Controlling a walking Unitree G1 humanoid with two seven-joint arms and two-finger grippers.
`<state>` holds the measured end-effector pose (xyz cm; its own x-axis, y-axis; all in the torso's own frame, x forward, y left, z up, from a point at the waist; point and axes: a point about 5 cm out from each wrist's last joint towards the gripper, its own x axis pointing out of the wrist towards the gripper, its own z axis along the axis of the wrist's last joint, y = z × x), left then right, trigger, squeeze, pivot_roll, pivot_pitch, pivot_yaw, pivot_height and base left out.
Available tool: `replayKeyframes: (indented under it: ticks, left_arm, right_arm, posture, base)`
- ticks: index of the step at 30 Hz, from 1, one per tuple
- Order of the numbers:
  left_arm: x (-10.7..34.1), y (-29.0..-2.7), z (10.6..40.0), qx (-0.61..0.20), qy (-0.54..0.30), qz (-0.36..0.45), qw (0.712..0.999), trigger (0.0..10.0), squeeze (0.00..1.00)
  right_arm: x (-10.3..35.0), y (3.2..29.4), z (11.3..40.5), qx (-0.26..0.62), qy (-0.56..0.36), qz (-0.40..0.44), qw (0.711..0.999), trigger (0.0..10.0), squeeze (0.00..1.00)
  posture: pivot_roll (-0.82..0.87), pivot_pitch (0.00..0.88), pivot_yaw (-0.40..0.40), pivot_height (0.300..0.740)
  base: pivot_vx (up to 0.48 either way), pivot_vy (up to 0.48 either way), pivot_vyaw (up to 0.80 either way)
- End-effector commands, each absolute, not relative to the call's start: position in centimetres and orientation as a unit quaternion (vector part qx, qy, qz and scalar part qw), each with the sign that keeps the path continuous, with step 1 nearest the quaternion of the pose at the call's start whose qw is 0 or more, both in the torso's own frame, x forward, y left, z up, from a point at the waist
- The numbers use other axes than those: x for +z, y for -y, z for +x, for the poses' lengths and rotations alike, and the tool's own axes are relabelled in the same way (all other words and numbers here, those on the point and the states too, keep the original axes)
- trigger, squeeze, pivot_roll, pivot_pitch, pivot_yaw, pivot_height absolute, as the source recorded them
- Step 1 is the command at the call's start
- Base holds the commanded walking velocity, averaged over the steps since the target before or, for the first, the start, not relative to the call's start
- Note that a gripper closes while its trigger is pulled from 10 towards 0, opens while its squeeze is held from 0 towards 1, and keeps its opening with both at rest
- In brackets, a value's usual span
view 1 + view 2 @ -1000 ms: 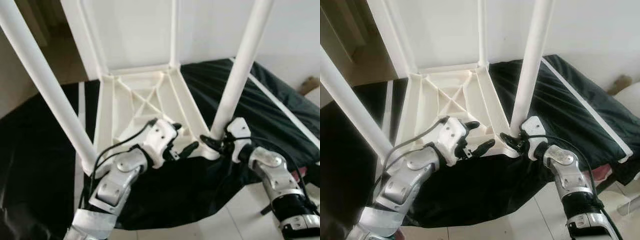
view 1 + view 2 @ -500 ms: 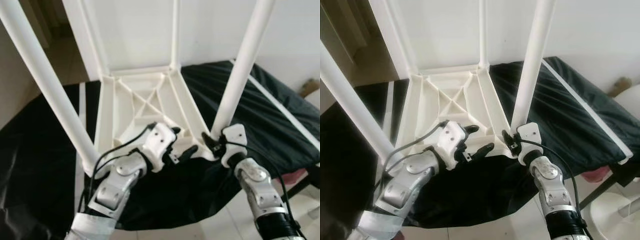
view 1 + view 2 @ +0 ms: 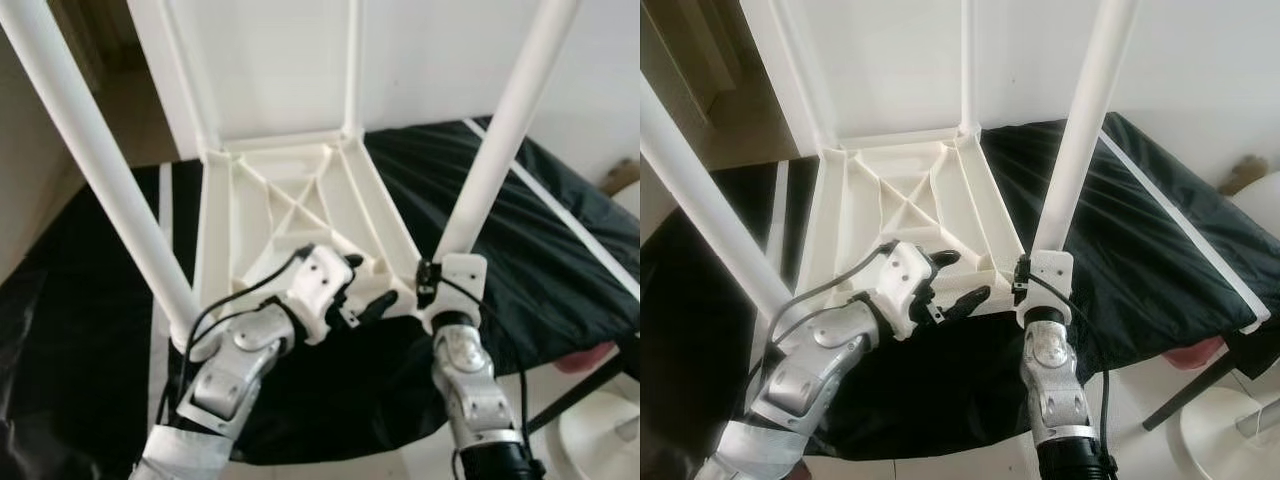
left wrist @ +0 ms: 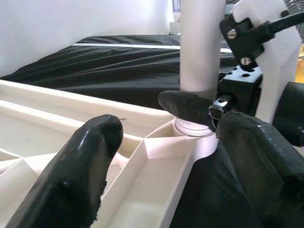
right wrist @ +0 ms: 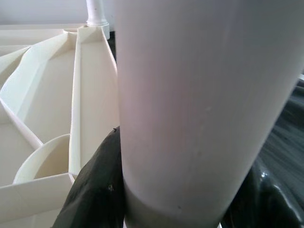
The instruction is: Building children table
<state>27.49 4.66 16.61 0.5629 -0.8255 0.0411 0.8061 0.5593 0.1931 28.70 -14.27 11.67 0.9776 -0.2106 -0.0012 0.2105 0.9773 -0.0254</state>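
Observation:
The white children's table lies upside down on a black cloth, its legs pointing up. My right gripper is shut on the base of the near right leg, where it meets the table's corner. In the right wrist view, black fingers sit on either side of that leg. My left gripper is open just left of that corner, over the table's near edge, holding nothing. The left wrist view shows its fingers spread before the leg's socket.
The near left leg rises beside my left arm, and a far leg stands by the white wall. The cloth's edge drops to tiled floor in front. A white round object and a pink item lie at the lower right.
My right forearm has swung leftward until it stands straight below the near right leg, still gripping its base. The leg leans slightly more to the right. The left gripper has barely moved.

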Motion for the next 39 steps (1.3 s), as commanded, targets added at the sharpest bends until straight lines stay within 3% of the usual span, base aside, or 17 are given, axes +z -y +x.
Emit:
replayKeyframes:
  ticks: [1,16,17,32,33,34,39]
  left_arm:
    - [17.2,-4.7,27.5,-0.474,0.074,0.081,0.874,10.0,0.0]
    - [17.3,-4.4,27.5,-0.475,0.083,0.081,0.873,10.0,0.0]
    - [17.4,-4.5,27.6,-0.469,0.086,0.084,0.875,10.0,0.0]
    - [17.7,-4.3,28.2,-0.446,0.102,0.1,0.884,10.0,0.0]
    - [17.7,-4.3,28.2,-0.447,0.102,0.099,0.883,10.0,0.0]
    - [17.6,-4.2,28.1,-0.448,0.101,0.099,0.883,10.0,0.0]
    - [17.5,-4.1,28.3,-0.452,0.097,0.099,0.881,10.0,0.0]
  right_arm:
    - [8.6,14.8,27.6,-0.127,-0.08,-0.024,0.988,10.0,0.0]
    - [9.8,15.2,28.1,-0.107,-0.044,-0.043,0.992,10.0,0.0]
    - [10.1,15.4,28.1,-0.092,-0.03,-0.041,0.994,10.0,1.0]
    - [11.8,17.8,27.8,0.074,0.028,-0.032,0.996,10.0,1.0]
    - [11.9,18.0,27.8,0.087,0.03,-0.031,0.995,10.0,0.82]
    - [12.2,18.5,27.9,0.104,0.033,-0.029,0.994,10.0,0.0]
    - [13.7,20.4,28.9,0.185,0.031,-0.014,0.982,10.0,0.0]
  posture:
    - [-0.03,0.0,0.03,0.74]
    - [-0.04,0.0,0.019,0.74]
    - [-0.04,0.0,0.018,0.74]
    - [-0.04,0.0,0.018,0.74]
    - [-0.04,0.0,0.018,0.74]
    - [-0.04,0.0,0.018,0.74]
    - [-0.04,0.0,0.034,0.74]
  base:
    - [0.0,0.0,0.0]
    - [0.0,0.0,0.0]
    - [0.0,0.0,0.0]
    - [0.0,0.0,0.0]
    - [0.0,0.0,0.0]
    - [0.0,0.0,0.0]
    - [0.0,0.0,0.0]
